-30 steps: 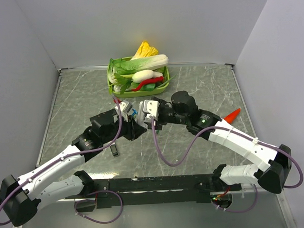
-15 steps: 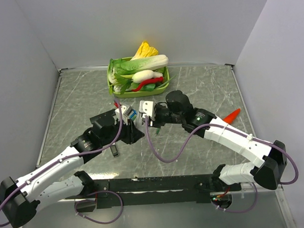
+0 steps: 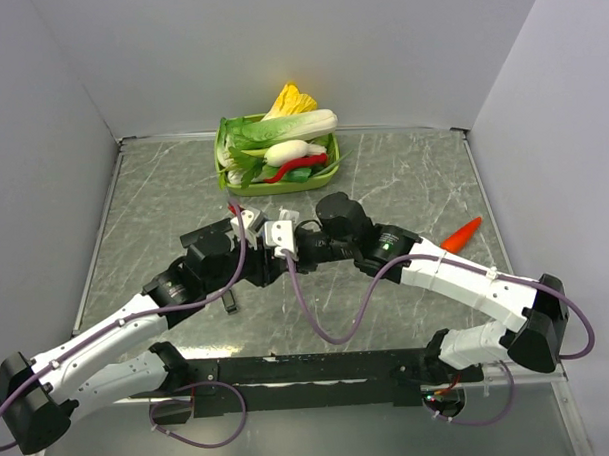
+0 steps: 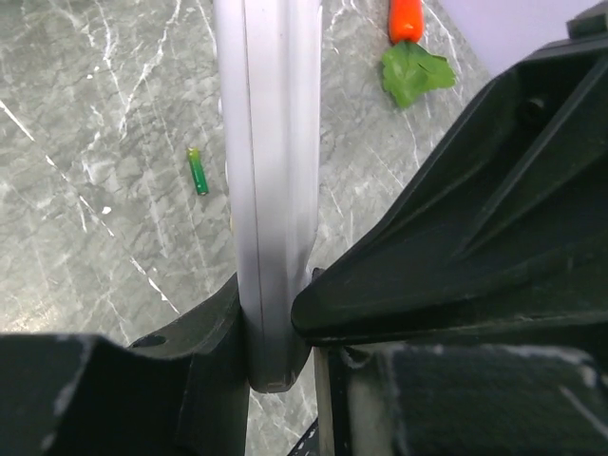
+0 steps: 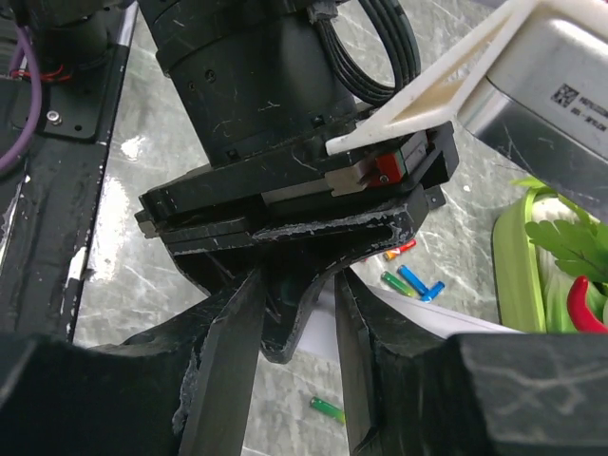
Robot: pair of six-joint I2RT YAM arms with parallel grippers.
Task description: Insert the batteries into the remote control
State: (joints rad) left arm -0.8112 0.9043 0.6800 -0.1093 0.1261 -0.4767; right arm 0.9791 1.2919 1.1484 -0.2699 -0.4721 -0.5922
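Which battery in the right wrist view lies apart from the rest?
The green battery lying alone on the table at the bottom of the view. The other batteries, red, green and blue, lie clustered higher up, nearer the green tray.

Grey marbled table (image 3: pixel 403 175). Green basket (image 3: pixel 220 171) sits at the far edge; carrot (image 3: pixel 462 233) lies to the right. Green battery (image 4: pixel 198 172) lies alone; coloured batteries (image 5: pixel 410 278) cluster near the basket.
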